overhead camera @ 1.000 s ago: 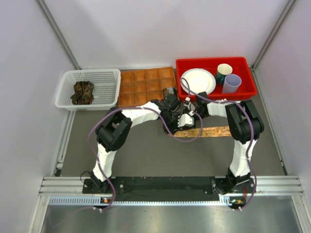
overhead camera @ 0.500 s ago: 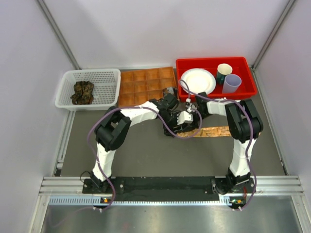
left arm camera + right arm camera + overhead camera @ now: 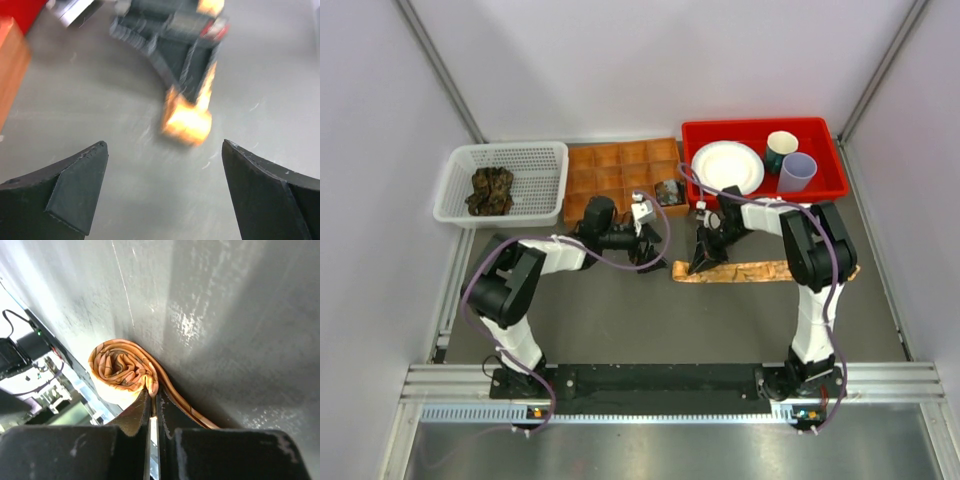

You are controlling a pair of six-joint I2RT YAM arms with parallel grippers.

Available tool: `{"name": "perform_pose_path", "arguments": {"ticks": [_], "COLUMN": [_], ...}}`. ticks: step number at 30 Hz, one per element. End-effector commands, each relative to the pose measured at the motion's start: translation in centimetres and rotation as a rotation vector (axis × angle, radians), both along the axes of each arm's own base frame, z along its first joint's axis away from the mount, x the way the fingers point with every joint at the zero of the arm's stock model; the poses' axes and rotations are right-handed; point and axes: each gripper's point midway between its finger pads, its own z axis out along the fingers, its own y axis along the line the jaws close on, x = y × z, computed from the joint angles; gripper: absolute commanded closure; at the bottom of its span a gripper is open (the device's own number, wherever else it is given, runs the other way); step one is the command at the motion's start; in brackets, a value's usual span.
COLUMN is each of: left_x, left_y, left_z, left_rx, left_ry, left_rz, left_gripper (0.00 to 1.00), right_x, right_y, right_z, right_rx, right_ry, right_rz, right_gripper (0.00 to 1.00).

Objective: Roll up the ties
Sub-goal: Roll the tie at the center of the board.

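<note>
I judged it roughly midway: a dark rolled tie [image 3: 669, 191] sat in the brown compartment tray [image 3: 610, 170], and dark crumpled ties [image 3: 490, 190] waited in the white mesh basket [image 3: 545, 160]. My right gripper [image 3: 151, 390], tipped down, was clamped on the tan-orange speckled tie [image 3: 760, 271], whose coiled end lay just beyond the tips. My left gripper [image 3: 164, 145] reached low, jaws wide and empty, facing that coil.

My left gripper [image 3: 646, 238] has its jaws spread wide, and nothing sits between the two dark fingers [image 3: 75, 185]. Its arm bends out to the left at the elbow, with the forearm stretched low toward my right gripper [image 3: 706, 258]. That one points steeply down, fingers [image 3: 132, 420] pressed together and pinching the tan-orange tie [image 3: 120, 365] at their tips. The right arm's elbow stands high behind it. The two grippers face each other, near but apart.
</note>
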Motion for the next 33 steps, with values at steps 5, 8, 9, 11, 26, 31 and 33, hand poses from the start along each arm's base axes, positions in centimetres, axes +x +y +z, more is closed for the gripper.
{"name": "perform_pose_path", "arguments": {"ticks": [5, 8, 9, 11, 26, 31, 33], "left_x": [0.4, -0.1, -0.6, -1.4, -3.8, -4.4, -2.9], "left_y": [-3.1, -2.5, -2.5, -2.3, -3.8, -3.6, -3.8], "left_z": [6.1, 5.3, 4.8, 4.4, -1.2, -3.8, -4.3], "left_rx": [-0.294, -0.328, -0.331, -0.338, -0.224, -0.033, 0.004], "left_ry": [-0.004, -0.128, -0.1, -0.116, -0.199, -0.237, -0.276], "left_rz": [-0.063, -0.068, -0.089, -0.112, -0.165, -0.233, -0.204], "left_gripper": [0.01, 0.01, 0.01, 0.01, 0.01, 0.01, 0.01], "right_x": [-1.0, -1.6, -1.8, -2.2, -2.3, -1.0, -1.0], "right_y": [-1.3, -1.0, -0.9, -0.6, -0.8, -0.5, -0.4], "right_z": [-3.3, -3.5, -3.5, -3.4, -3.4, -3.0, -2.8], "right_rx": [-0.088, -0.071, -0.062, -0.044, 0.003, 0.011, 0.016], "right_ry": [-0.039, -0.022, -0.014, 0.005, -0.014, -0.007, 0.0], "right_rz": [0.175, 0.223, 0.23, 0.244, 0.357, 0.334, 0.327], "right_gripper": [1.0, 1.0, 1.0, 1.0, 1.0, 1.0, 1.0]}}
